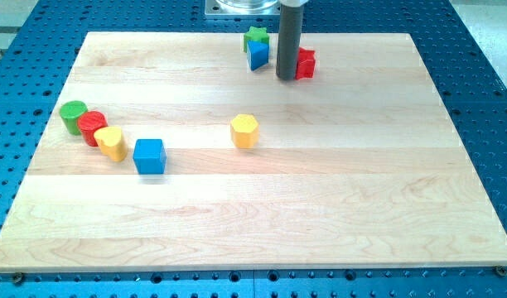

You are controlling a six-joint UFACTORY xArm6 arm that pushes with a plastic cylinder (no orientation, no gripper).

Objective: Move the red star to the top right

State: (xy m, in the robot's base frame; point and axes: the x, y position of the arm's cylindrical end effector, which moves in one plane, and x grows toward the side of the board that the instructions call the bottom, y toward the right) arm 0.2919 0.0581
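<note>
The red star (306, 64) lies near the view's top, a little right of centre, on the wooden board (320, 199). My tip (286, 78) stands right at the star's left side, touching or almost touching it; the rod hides the star's left edge. A green star (256, 36) and a blue block (258, 55) sit just left of the rod.
A yellow hexagonal block (245, 131) lies mid-board. At the view's left, a green cylinder (73, 117), a red cylinder (93, 127), a yellow block (112, 142) and a blue cube (149, 156) form a curved row. The board's top right corner (407, 37) borders a blue perforated table.
</note>
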